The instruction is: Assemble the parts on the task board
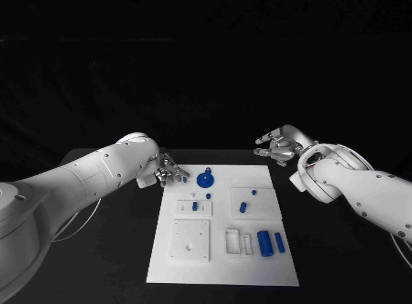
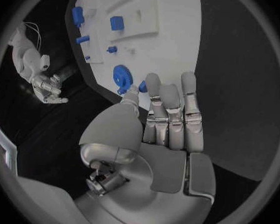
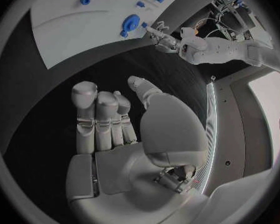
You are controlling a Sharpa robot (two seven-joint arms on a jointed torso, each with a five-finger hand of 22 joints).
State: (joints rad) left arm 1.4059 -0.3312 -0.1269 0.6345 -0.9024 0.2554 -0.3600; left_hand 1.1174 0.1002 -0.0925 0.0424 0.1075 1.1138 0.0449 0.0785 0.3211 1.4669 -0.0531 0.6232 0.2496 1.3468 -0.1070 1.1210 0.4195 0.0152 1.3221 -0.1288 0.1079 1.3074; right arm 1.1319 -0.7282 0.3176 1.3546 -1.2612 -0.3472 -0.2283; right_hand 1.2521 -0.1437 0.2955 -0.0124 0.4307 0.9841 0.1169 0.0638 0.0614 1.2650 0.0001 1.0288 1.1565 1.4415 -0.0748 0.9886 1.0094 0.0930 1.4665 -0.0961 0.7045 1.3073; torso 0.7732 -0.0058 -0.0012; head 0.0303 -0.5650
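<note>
The white task board [image 1: 220,269] lies in the middle of the black table. My left hand [image 1: 170,171] reaches over its far left corner. Its thumb and a finger are poised around a small blue part [image 2: 142,87], not yet pinching it, while the other fingers [image 2: 177,114] stay straight. Just past that part a blue gear [image 1: 206,179] [image 2: 121,77] [image 3: 131,21] stands on the board. My right hand [image 1: 277,147] [image 3: 112,122] hovers over the bare table beyond the board's far right corner. Its fingers are extended and hold nothing.
Small blue pieces [image 1: 194,206] [image 1: 243,206] stand in two raised white squares mid-board. Two long blue cylinders [image 1: 263,244] [image 1: 279,242] lie at the near right, beside white slotted blocks [image 1: 233,242] and a white plate [image 1: 189,240]. Black table surrounds the board.
</note>
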